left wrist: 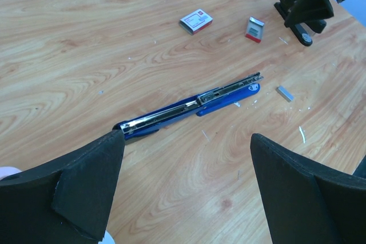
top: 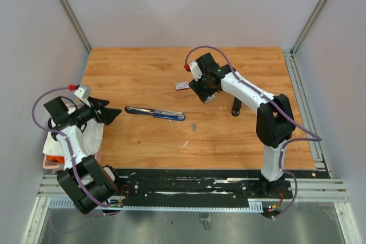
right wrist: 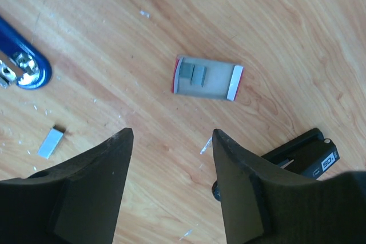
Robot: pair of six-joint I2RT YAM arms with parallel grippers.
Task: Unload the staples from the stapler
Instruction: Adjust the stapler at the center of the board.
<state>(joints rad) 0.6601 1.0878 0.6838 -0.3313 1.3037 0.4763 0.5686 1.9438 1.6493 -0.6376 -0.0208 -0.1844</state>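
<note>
Left gripper (left wrist: 186,141) is hanging wide open, empty, with the blue stapler (left wrist: 194,104) lying unfolded flat just beyond it. The staples (left wrist: 284,93) are sitting loose on the table (left wrist: 86,55) near the stapler's far tip, apart from it. Farther off, right gripper (right wrist: 171,135) is hovering spread wide, empty, near a red-ended tray (right wrist: 206,78).
</note>
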